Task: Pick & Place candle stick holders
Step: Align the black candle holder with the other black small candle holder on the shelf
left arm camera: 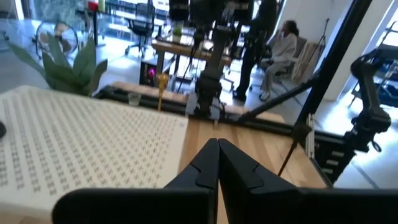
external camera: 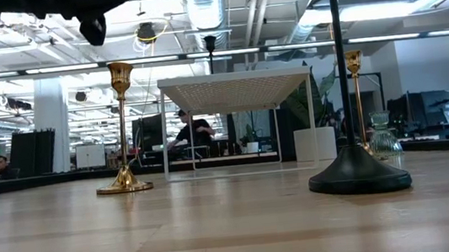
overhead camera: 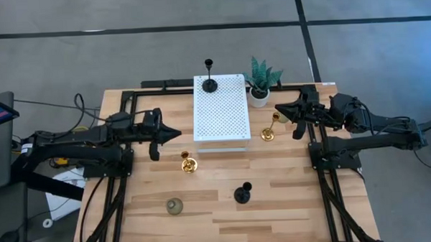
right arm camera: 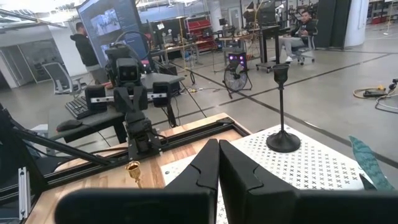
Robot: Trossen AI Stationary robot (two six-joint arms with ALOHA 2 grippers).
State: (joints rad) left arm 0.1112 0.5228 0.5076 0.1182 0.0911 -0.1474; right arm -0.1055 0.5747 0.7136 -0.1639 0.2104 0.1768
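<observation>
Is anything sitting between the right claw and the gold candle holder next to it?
Yes, a small clear glass vase. The right claw is shut, beside the gold candle holder by the white stand, with the vase between them. The potted plant sits off to the side.

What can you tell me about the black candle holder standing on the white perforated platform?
The black candle holder is slim and matte dark: a round domed base, a thin straight stem and a small cup on top, empty. It stands upright near the far edge of the white perforated platform, base resting on its surface. Nothing else touches it; both grippers are away from it.
</observation>
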